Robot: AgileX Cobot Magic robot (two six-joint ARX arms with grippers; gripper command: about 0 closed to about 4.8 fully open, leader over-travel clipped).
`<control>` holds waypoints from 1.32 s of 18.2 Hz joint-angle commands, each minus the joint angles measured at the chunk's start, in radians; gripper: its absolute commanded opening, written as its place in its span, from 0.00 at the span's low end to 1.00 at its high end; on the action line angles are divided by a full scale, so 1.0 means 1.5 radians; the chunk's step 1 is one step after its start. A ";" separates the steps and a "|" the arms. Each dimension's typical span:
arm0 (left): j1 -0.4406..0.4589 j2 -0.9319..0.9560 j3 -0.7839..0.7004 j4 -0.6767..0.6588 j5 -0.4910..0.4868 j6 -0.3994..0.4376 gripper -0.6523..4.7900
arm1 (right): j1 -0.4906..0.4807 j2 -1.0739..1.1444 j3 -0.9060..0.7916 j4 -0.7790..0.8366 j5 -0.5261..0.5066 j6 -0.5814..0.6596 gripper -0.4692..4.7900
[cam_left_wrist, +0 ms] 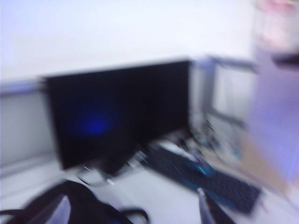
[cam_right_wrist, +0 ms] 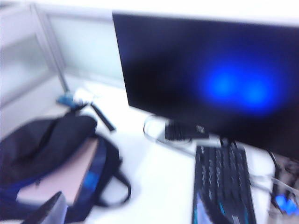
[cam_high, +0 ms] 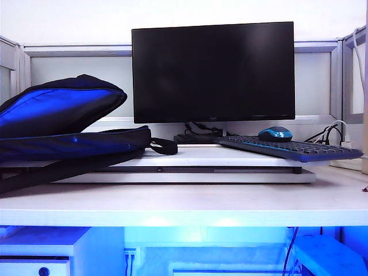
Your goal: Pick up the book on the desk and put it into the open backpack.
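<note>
Already the book (cam_right_wrist: pixel 65 179) lies inside the open backpack (cam_high: pixel 63 123), which rests at the left end of the desk (cam_high: pixel 184 201), beside the monitor (cam_high: pixel 213 72) and keyboard (cam_high: pixel 290 148). Neither arm shows from outside. Both wrist views are blurred: of the left gripper (cam_left_wrist: pixel 208 210) and the right gripper (cam_right_wrist: pixel 46 212) only finger slivers show, their spread unreadable, nothing visibly held.

The white table (cam_high: pixel 184 201) carries a long white platform board (cam_high: pixel 190 172), with the backpack (cam_high: pixel 63 129) lying at left.
</note>
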 commanded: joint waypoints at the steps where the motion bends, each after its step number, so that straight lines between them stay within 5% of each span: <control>1: -0.043 -0.032 0.001 -0.111 -0.080 0.101 0.79 | 0.001 -0.060 0.003 -0.007 0.002 0.004 0.76; 10: -0.046 -0.159 -0.005 -0.279 -0.134 0.109 0.79 | 0.001 -0.233 -0.041 -0.101 0.019 0.020 0.70; 20: -0.044 -0.288 -0.189 -0.305 -0.191 0.069 0.74 | 0.000 -0.517 -0.581 0.110 0.159 0.062 0.70; 24: -0.044 -0.296 -0.285 -0.255 -0.192 0.004 0.74 | 0.000 -0.612 -0.781 0.146 0.191 0.075 0.70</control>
